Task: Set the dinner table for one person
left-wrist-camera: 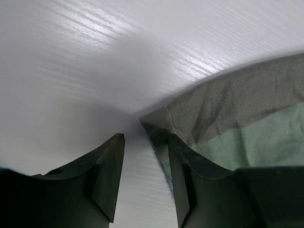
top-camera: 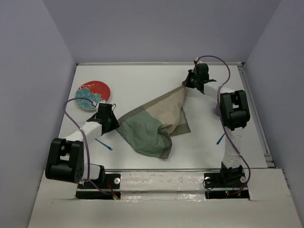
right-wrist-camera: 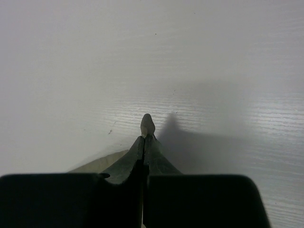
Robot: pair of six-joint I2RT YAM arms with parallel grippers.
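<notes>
The white dinner table (top-camera: 142, 76) carries a green-and-beige cloth mat (top-camera: 156, 124), crumpled and stretched diagonally. My right gripper (top-camera: 187, 84) is shut on the mat's far right corner and holds it lifted; in the right wrist view the corner tip (right-wrist-camera: 147, 125) pokes out past the closed gripper (right-wrist-camera: 144, 141). My left gripper (top-camera: 114, 124) is open at the mat's left corner. In the left wrist view the gripper (left-wrist-camera: 145, 138) straddles the mat's edge, with the mat corner (left-wrist-camera: 164, 118) just ahead and one finger (left-wrist-camera: 183, 161) over the mat (left-wrist-camera: 237, 118).
A red plate (top-camera: 93, 95) with a blue and white pattern lies at the far left. A blue utensil (top-camera: 103, 144) lies near the left arm, another (top-camera: 221, 138) beside the right arm. Grey walls enclose the table.
</notes>
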